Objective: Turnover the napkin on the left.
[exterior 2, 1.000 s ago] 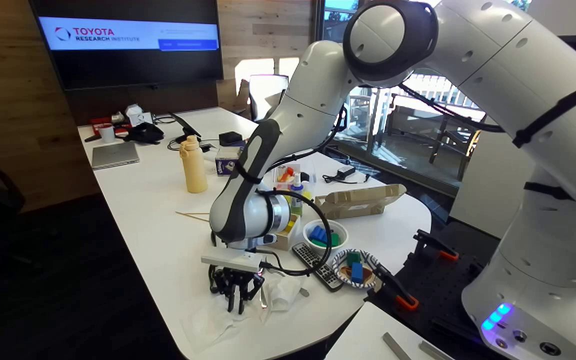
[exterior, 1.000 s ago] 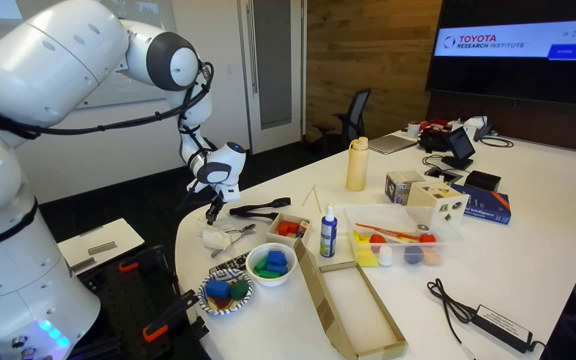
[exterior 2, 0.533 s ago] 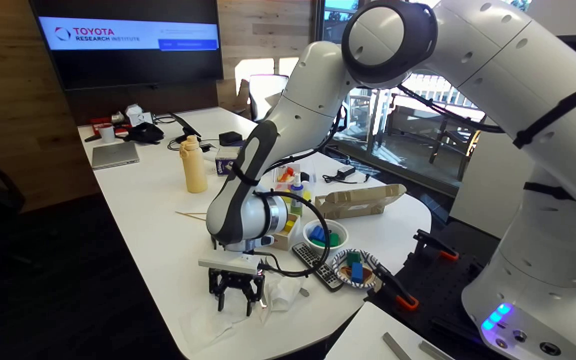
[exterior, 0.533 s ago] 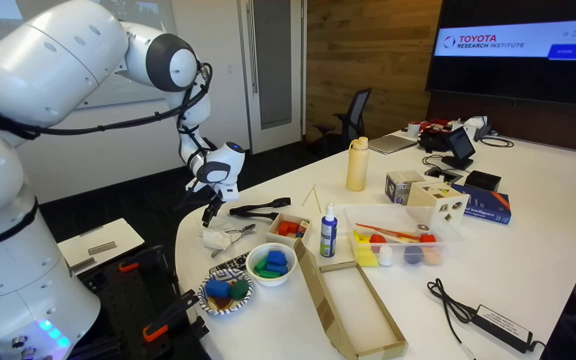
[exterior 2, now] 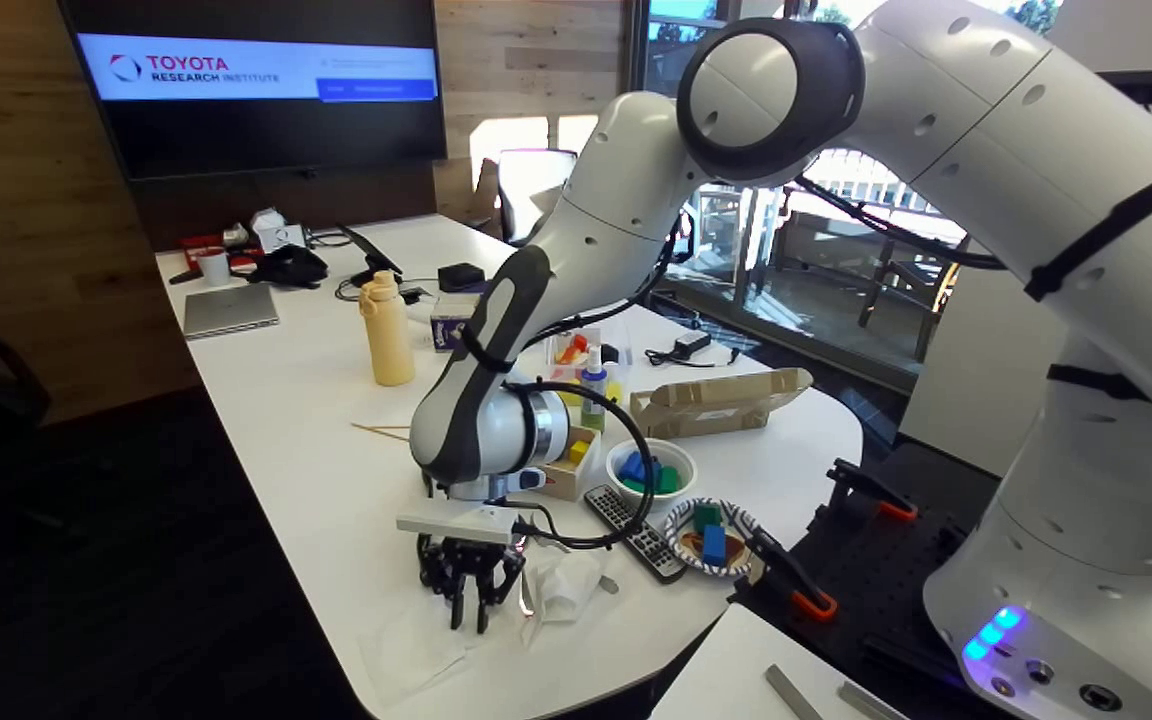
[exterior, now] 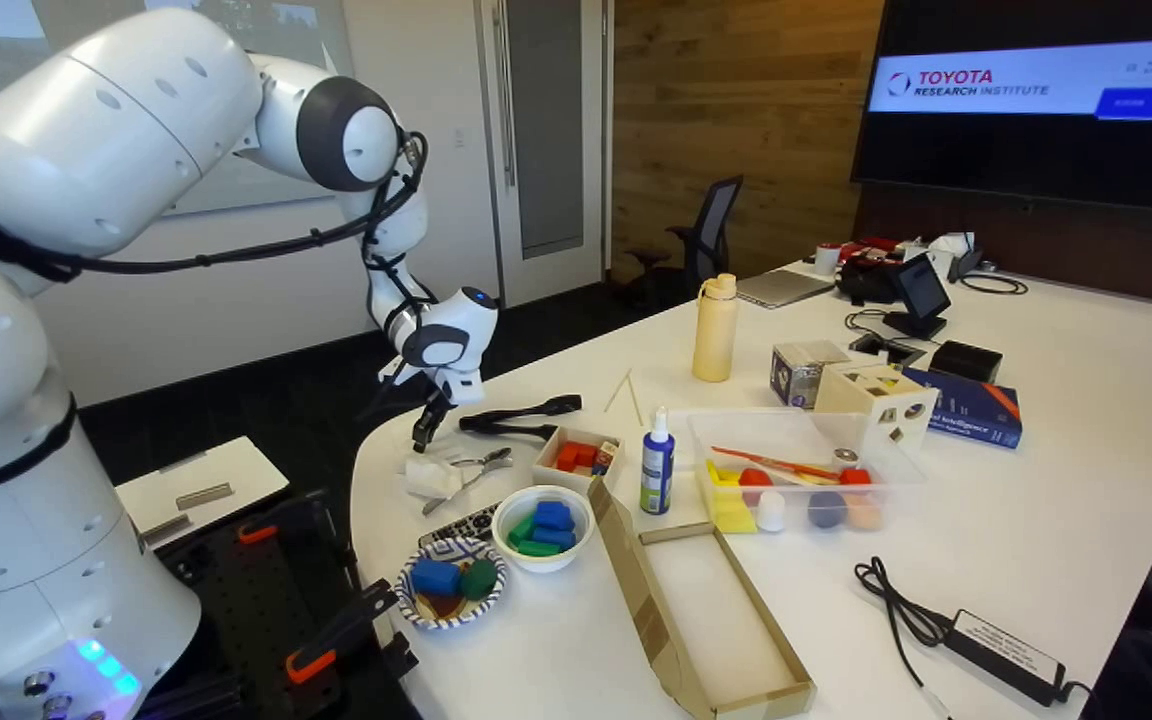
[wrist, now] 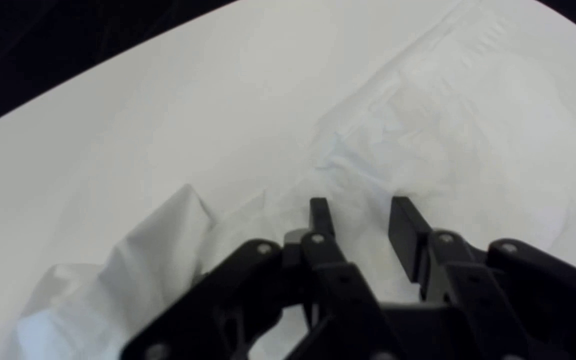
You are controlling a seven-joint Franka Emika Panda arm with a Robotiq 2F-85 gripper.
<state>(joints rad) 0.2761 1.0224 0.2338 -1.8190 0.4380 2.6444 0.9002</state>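
The napkin [wrist: 148, 255] lies rumpled on the surface [wrist: 143, 145] at lower left in the wrist view. Just beside it, the pincer [wrist: 360, 207] stands slightly spread, gripping nothing visible, over a thin sheet [wrist: 508, 135] that may be a second napkin. Likely the rumpled one is light, limp and easily torn; its raised peak [wrist: 180, 212] looks the best hold.
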